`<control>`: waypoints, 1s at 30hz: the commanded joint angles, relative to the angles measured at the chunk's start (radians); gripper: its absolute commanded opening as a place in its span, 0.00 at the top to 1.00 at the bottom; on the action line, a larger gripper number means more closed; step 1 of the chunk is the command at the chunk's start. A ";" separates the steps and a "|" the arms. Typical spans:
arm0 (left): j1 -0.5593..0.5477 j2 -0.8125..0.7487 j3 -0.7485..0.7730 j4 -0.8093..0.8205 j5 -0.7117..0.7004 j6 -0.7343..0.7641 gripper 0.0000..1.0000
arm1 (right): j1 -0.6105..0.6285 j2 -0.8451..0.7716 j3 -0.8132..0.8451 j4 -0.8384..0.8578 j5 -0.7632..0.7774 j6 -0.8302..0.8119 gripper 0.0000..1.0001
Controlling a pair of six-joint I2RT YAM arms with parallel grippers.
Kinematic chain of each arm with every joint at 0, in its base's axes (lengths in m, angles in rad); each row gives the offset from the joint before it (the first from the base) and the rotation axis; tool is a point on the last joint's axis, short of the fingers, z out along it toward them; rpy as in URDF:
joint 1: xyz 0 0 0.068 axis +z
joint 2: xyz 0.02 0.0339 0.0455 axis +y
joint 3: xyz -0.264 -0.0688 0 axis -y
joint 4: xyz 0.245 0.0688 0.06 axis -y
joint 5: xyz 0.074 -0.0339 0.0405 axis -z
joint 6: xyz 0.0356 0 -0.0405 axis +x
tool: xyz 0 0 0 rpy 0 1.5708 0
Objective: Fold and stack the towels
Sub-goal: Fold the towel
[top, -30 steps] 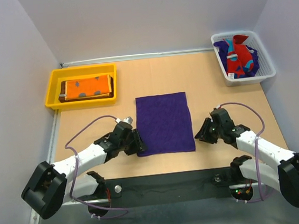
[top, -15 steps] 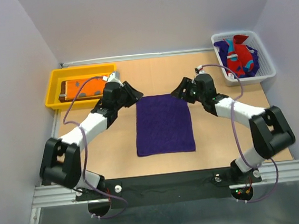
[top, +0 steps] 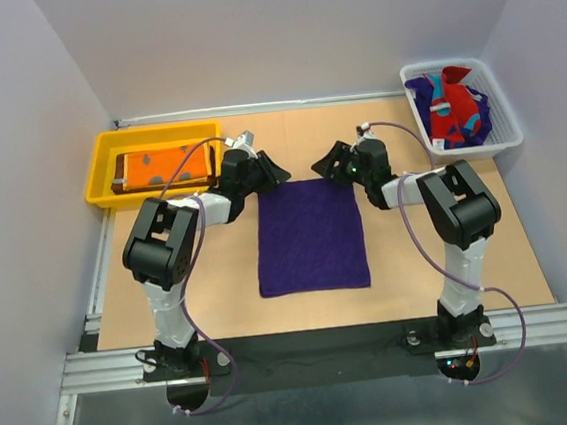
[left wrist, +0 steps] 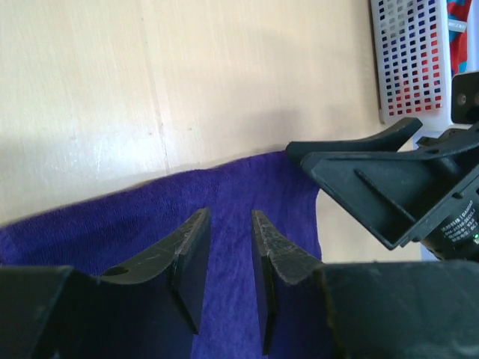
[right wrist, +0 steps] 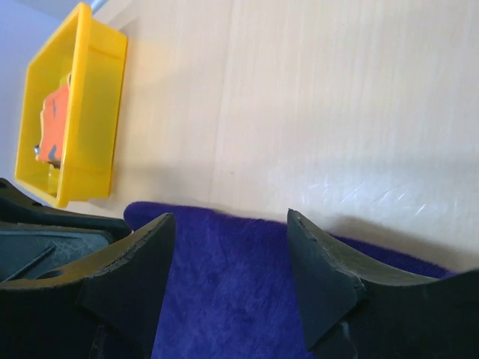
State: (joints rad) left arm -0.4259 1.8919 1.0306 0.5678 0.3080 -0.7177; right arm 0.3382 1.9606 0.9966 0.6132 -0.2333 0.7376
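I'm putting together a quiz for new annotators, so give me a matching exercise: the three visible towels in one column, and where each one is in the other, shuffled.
Things
1. purple towel
2. orange towel
3. red and teal towel

Places
A. in the white mesh basket
B. spread flat on the table
C. in the yellow tray

Pairs: 1-B, 2-C, 3-A
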 commanded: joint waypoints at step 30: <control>0.075 -0.026 -0.123 0.137 -0.063 -0.019 0.58 | -0.116 0.054 -0.133 0.219 -0.040 -0.036 0.32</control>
State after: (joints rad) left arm -0.3573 2.0006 0.8951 0.8177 0.2546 -0.7685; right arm 0.2409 2.0792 0.8684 0.9649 -0.2539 0.7956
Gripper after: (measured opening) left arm 0.400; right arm 0.672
